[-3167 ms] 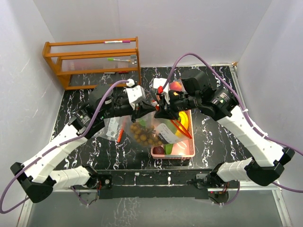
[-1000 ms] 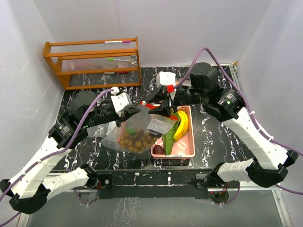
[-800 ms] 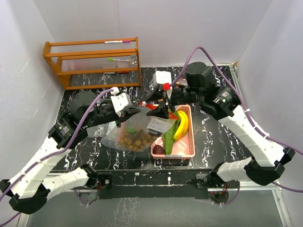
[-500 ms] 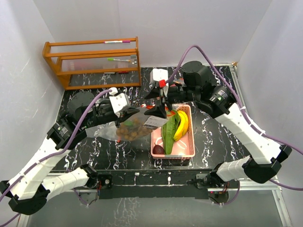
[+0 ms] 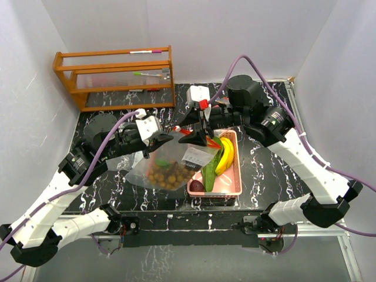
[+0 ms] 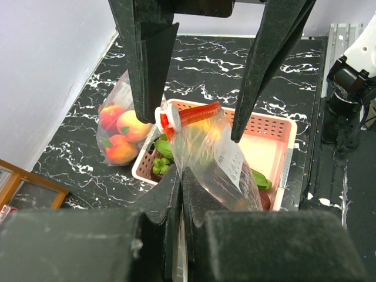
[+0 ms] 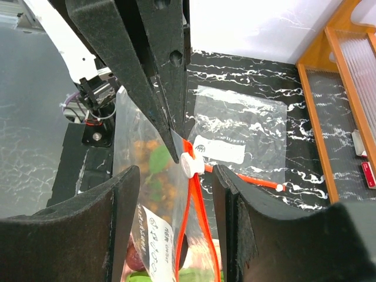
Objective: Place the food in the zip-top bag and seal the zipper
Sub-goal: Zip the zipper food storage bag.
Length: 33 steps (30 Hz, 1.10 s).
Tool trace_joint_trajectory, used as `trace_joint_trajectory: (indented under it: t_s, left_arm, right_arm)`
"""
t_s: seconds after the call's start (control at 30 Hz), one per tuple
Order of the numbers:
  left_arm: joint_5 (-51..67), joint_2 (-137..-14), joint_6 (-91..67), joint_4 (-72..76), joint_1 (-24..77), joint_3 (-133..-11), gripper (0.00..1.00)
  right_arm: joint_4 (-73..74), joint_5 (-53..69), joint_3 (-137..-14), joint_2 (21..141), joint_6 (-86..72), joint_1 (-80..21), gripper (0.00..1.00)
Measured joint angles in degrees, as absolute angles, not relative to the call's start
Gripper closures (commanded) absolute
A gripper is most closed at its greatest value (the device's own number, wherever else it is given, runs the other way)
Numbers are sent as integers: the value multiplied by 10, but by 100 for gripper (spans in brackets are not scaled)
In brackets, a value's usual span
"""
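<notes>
On black marble table (image 5: 270,170), white walls (image 5: 235,35) | left claw (image 6: 181,179) clamped on zip-top bag (image 6: 205,153) | right claw (image 7: 175,170) parted astride zipper (image 7: 189,165)

Wooden rack (image 5: 117,71) stands back left; pink basket (image 5: 238,170) sits on marbled table (image 5: 264,170).

The wooden rack (image 5: 114,76) stands at the far-left corner of the table (image 5: 264,170), against the back wall. Mid-table, the zip-top bag (image 5: 167,164) hangs between the left gripper (image 5: 170,138), at its upper left edge, and the right gripper (image 5: 197,138), at its upper right. The zipper slider (image 6: 167,120) sits between the right gripper's fingers (touching or not, I cannot tell). The longan bunch (image 5: 166,175) lies in the bag's bottom.

Just right of the bag is the basket (image 5: 226,192). In it the bananas (image 5: 226,154) lie along the right, the cucumbers (image 5: 210,167) to their left, and a small round fruit (image 5: 197,186) at the near-left corner. Behind the basket, against its far end, a second bag (image 6: 120,135) holds round fruits. Another bag (image 7: 235,132) lies flat on the table left of the hanging one — toward the rack.
</notes>
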<state>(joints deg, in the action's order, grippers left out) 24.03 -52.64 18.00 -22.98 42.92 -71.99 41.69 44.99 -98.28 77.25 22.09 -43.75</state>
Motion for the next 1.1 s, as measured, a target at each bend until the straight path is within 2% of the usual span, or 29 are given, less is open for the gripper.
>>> trace_joint_trajectory:
  t_s: [0.2, 0.33, 0.37, 0.47, 0.63, 0.73, 0.87, 0.93, 1.1]
  left_arm:
    - [240, -526, 180, -230, 429, -720, 100]
    - [240, -525, 180, -230, 429, -720, 100]
    - [240, -524, 180, -230, 429, -720, 100]
    - [240, -521, 180, -230, 429, -720, 100]
    - [240, -516, 180, -229, 429, -720, 100]
    - [238, -515, 180, -228, 429, -719, 100]
    - [238, -515, 180, -228, 429, -719, 100]
    - [238, -515, 180, -228, 429, -718, 100]
    - [238, -515, 180, -228, 429, -714, 100]
  right_arm:
    - [413, 450, -996, 776, 215, -437, 44]
    - [406, 450, -1003, 786, 210, -437, 47]
    - [405, 450, -1005, 789, 209, -437, 49]
    - [405, 452, -1007, 798, 208, -437, 65]
    - [407, 457, -1009, 805, 207, -435, 76]
    - [410, 459, -1013, 806, 207, -433, 76]
    - [413, 460, -1017, 806, 206, -430, 70]
    - [414, 460, -1018, 806, 205, -430, 63]
    - [415, 465, -1019, 806, 204, -430, 62]
